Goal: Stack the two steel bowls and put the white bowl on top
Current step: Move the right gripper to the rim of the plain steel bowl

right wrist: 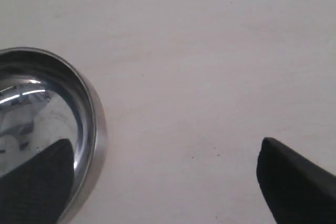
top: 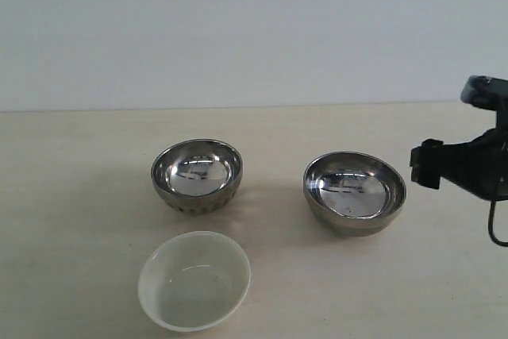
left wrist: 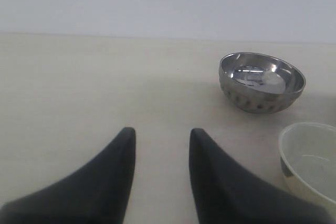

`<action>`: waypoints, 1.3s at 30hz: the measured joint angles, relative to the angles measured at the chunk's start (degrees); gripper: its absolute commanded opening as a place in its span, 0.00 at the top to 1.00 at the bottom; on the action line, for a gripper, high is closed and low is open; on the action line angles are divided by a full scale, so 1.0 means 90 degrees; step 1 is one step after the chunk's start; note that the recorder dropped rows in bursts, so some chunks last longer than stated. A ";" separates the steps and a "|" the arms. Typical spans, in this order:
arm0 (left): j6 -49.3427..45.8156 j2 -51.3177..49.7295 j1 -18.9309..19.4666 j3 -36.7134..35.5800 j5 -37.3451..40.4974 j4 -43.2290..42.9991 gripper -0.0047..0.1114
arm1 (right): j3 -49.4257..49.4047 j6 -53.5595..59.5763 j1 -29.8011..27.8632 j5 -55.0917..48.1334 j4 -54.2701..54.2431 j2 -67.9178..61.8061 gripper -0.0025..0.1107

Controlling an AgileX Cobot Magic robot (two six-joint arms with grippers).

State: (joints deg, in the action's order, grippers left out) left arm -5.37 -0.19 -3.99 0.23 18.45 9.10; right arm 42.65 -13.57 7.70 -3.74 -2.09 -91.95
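Table [top: 79,156] carries 3 separate bowls: smooth bowl [top: 354,193] on the right, dimpled bowl [top: 197,175] on the left, white bowl [top: 194,279] in front of the dimpled one. Right gripper [right wrist: 165,145] gapes wide and empty beside the smooth bowl; we judge it should straddle that rim squarely before closing. Left gripper [left wrist: 161,129] is parted, empty. We find no writing.

Smooth steel bowl [right wrist: 47,103] is getting cropped by the frame edge w/ a right gripper [right wrist: 164,144] finger overlapping its inside, white bowl [left wrist: 310,156] is getting cropped in left wrist view, & right arm [top: 476,164] is getting cropped in ext. view.
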 measured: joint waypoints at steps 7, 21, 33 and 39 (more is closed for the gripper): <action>0.0000 0.0000 0.0000 0.0000 0.0000 0.0000 0.68 | 0.0367 0.0000 0.0483 0.0517 -0.0012 -0.0740 0.23; 0.0000 0.0000 0.0000 0.0000 0.0000 0.0000 0.68 | 0.0888 -0.0187 0.0798 0.0518 -0.0065 -0.1782 0.86; 0.0000 0.0000 0.0000 0.0000 0.0000 0.0000 0.68 | 0.0995 -0.0330 0.1342 0.0415 -0.0109 -0.1554 0.98; 0.0000 0.0000 0.0000 0.0000 0.0000 0.0000 0.68 | 0.1462 -0.0330 0.2043 -0.0212 -0.0098 -0.1371 0.98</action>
State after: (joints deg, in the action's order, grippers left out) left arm -5.37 -0.19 -3.99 0.23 18.45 9.10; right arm 55.81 -16.54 26.08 -5.64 -2.98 -104.29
